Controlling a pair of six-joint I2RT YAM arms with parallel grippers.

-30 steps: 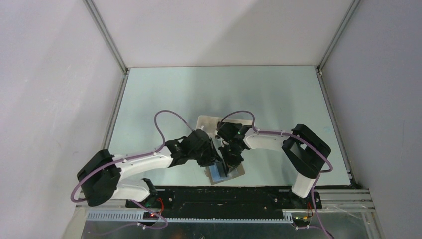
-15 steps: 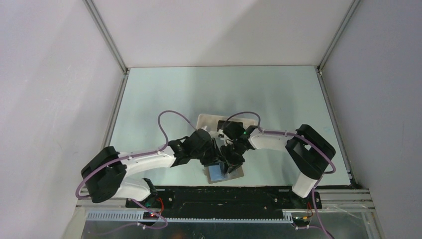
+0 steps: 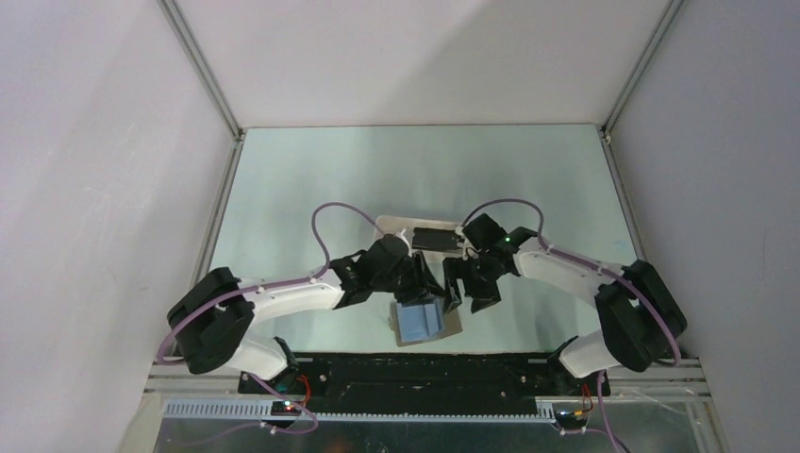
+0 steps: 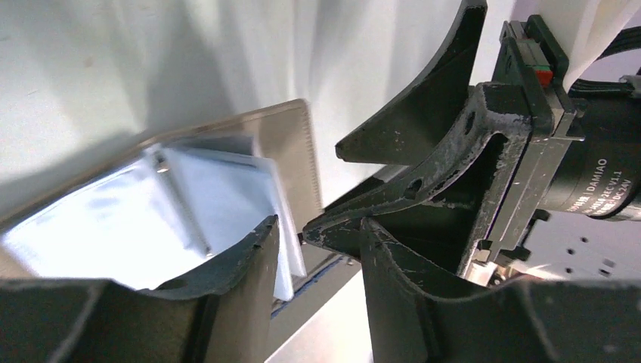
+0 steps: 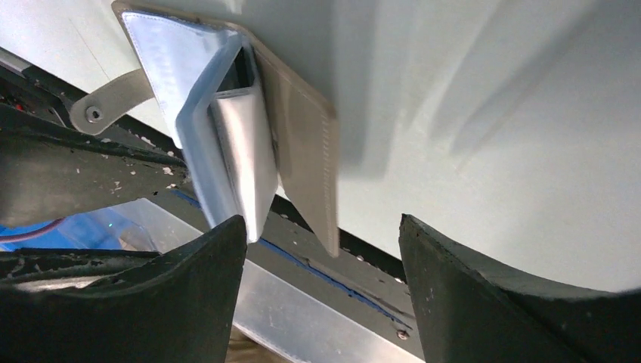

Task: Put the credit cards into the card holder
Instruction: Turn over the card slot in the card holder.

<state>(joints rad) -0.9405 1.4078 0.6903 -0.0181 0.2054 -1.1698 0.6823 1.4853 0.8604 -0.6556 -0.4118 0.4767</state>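
Note:
The card holder (image 3: 420, 324) lies open near the table's front edge, silvery-blue inside up, and I see no card in it. One black credit card (image 3: 436, 236) rests on the white tray (image 3: 389, 229) behind it. My left gripper (image 3: 432, 291) hangs over the holder's far edge. In the left wrist view this gripper (image 4: 317, 227) is part open, with the edge of the holder (image 4: 189, 204) beyond its left finger. My right gripper (image 3: 469, 300) stands just right of the holder. In its own view the gripper (image 5: 321, 227) is open and empty, the holder (image 5: 196, 98) ahead of it.
The black base rail (image 3: 425, 373) and metal frame run along the near edge just below the card holder. White walls close in the table on the left, back and right. Both arms crowd the middle, their grippers nearly touching.
My right gripper has opened and drawn back to the right, off the card holder. The left gripper has shifted slightly up and right. The black card on the tray has come more fully into view.

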